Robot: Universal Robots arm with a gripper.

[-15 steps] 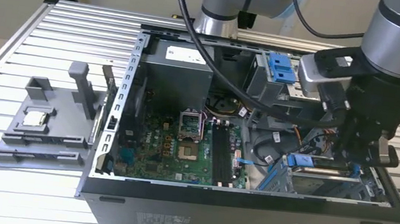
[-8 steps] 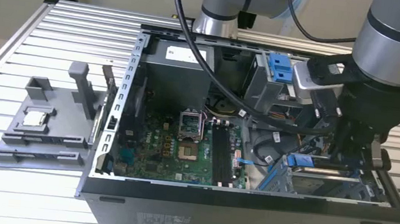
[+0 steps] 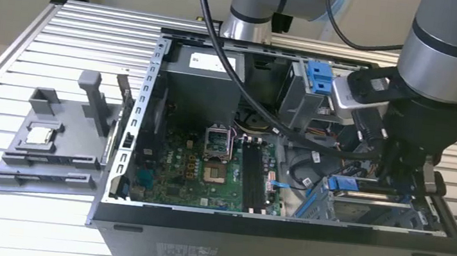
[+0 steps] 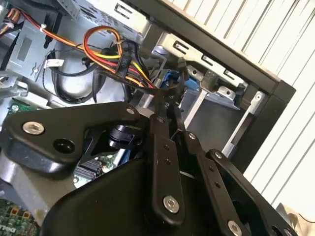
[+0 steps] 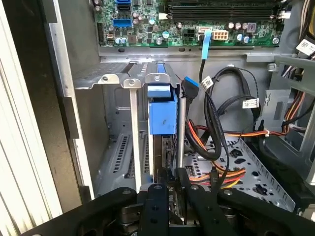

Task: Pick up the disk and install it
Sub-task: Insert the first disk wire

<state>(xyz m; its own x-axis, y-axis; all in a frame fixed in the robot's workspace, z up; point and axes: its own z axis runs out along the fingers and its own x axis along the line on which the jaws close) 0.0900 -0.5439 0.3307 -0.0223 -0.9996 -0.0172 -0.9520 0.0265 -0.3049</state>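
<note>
First wrist view: the disk (image 5: 162,118) stands on edge in the metal drive cage (image 5: 106,78). Its blue rail sits between the cage's thin uprights, with little room on either side. The gripper (image 5: 171,176) has its fingers (image 5: 155,206) pinching the disk's near edge. Black, red and yellow cables (image 5: 215,150) lie just beside it. In the exterior view, the cage fills the near corner of the open computer case (image 3: 198,241) on the exterior view's right. The motherboard (image 3: 198,163) lies to its left.
</note>
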